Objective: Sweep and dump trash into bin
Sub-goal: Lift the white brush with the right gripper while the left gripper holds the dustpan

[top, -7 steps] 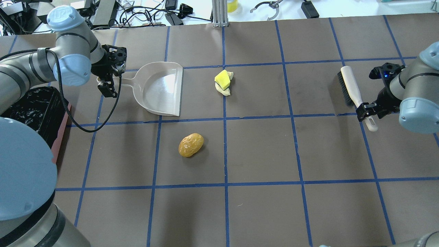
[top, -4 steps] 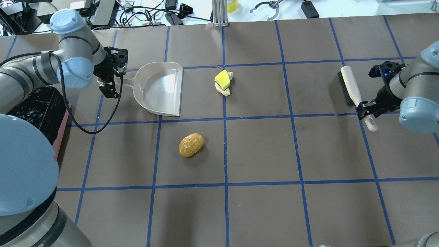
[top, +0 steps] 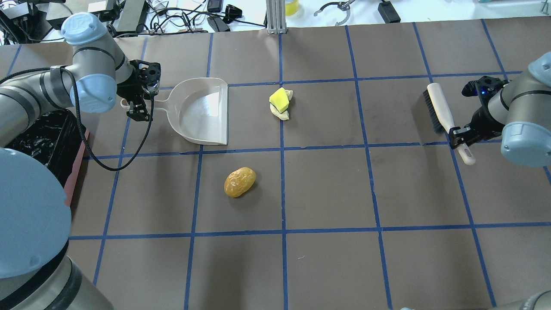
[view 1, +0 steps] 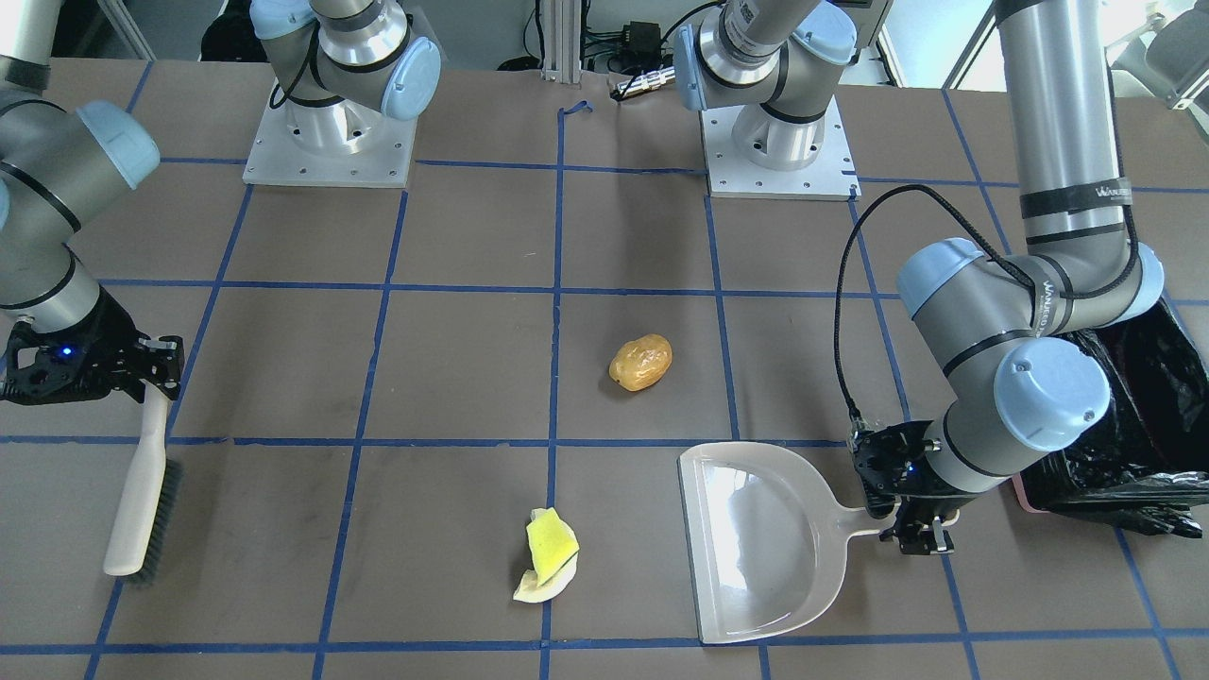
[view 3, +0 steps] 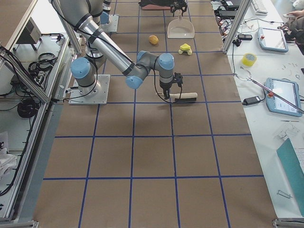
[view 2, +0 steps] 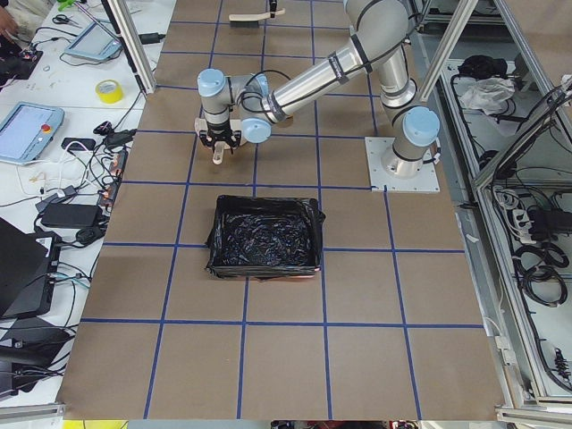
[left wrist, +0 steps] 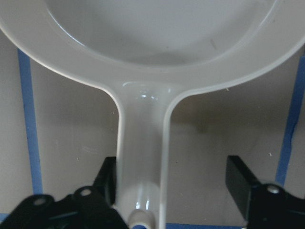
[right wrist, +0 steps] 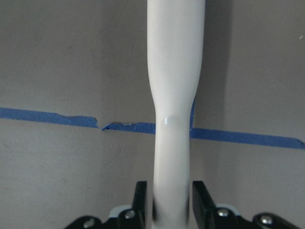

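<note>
The beige dustpan (top: 202, 110) lies flat at the far left, mouth facing the trash. My left gripper (top: 138, 107) is open and straddles the dustpan's handle (left wrist: 143, 157); one finger (left wrist: 108, 179) touches it and the other stands apart. My right gripper (top: 459, 137) is closing on the cream handle of the brush (top: 441, 114), which lies on the table at the far right. The golden-brown lump (top: 239, 181) sits mid-table. The yellow-green sponge piece (top: 279, 100) rests on the cream scrap (top: 280, 114) just right of the dustpan. The black-lined pink bin (top: 47, 137) stands at the left edge.
The table is brown paper with a blue tape grid (top: 282, 148). The two arm bases (view 1: 326, 142) stand at the robot's side. Cables and tools lie beyond the far edge (top: 193, 17). The near half of the table holds nothing but the tape lines.
My left gripper has begun to close around the dustpan's handle. The right gripper and brush have barely moved. The trash has not moved.
</note>
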You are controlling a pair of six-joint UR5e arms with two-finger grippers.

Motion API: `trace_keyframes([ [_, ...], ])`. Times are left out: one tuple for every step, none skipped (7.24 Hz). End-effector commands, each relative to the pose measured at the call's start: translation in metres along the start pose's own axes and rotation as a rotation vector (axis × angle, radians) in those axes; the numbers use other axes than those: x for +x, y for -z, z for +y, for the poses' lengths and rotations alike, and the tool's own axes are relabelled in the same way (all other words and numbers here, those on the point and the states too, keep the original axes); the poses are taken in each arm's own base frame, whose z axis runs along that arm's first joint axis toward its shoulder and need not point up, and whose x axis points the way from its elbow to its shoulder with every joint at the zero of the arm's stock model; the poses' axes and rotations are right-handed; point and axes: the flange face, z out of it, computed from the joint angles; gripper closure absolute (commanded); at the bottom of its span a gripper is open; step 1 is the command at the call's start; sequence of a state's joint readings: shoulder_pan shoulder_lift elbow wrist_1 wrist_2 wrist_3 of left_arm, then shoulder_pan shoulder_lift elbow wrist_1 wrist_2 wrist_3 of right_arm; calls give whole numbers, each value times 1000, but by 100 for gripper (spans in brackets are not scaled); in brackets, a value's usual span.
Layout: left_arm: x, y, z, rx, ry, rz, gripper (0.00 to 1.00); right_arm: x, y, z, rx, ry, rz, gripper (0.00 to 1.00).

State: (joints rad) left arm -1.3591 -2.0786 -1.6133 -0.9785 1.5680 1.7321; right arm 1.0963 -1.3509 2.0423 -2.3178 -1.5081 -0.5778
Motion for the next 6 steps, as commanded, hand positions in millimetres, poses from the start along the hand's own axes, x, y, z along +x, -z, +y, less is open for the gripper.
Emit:
trace_keyframes([
  [-4,6,0,-4,-15,-44,86,-2,1,-2,15,-2,-16,78],
  [-5,7,1,-7,-38,-51,95,-3,1,-3,17,-2,-17,83],
  [-5,7,0,-7,-60,-53,100,-3,3,-3,20,-4,-15,88],
  [-5,6,0,-7,-83,-50,100,-4,23,-9,50,-34,6,92],
  [-5,2,0,-6,-98,-44,100,-15,45,-22,71,-52,19,95],
  [-6,2,1,-6,-101,-45,100,-42,57,-37,50,-77,16,97],
])
